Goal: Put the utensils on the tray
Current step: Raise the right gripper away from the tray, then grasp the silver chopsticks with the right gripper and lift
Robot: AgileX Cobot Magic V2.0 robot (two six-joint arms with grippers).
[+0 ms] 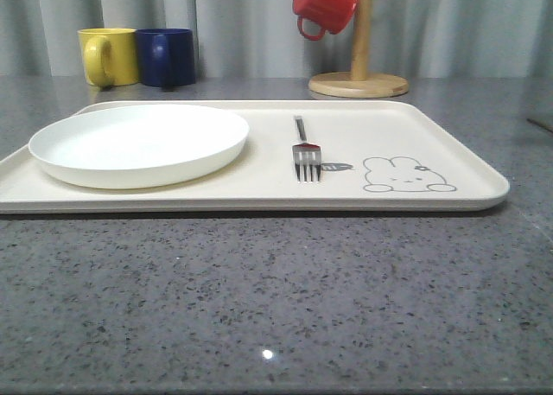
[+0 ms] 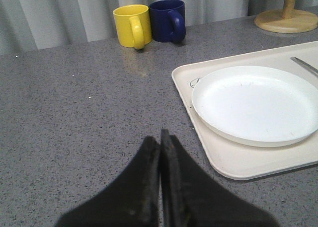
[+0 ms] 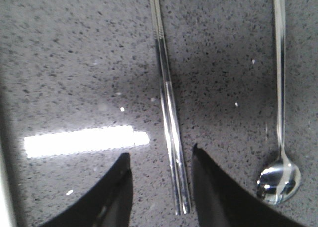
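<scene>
A silver fork (image 1: 306,149) lies on the cream tray (image 1: 449,144), tines toward the front, next to the grey rabbit drawing (image 1: 402,175). In the right wrist view a pair of flat silver chopsticks (image 3: 169,103) lies on the grey stone counter and runs between the fingers of my open right gripper (image 3: 160,160), nearer one finger than the other. A long-handled spoon (image 3: 280,88) lies beside them, outside the fingers. My left gripper (image 2: 160,137) is shut with nothing in it, above bare counter beside the tray's corner (image 2: 233,162). The fork's handle (image 2: 304,65) shows at the frame edge there.
A round white plate (image 1: 138,144) takes up the tray's left half. A yellow mug (image 1: 108,56) and a blue mug (image 1: 166,56) stand behind the tray at the left. A red mug (image 1: 324,6) hangs on a wooden mug tree (image 1: 359,71) at the back.
</scene>
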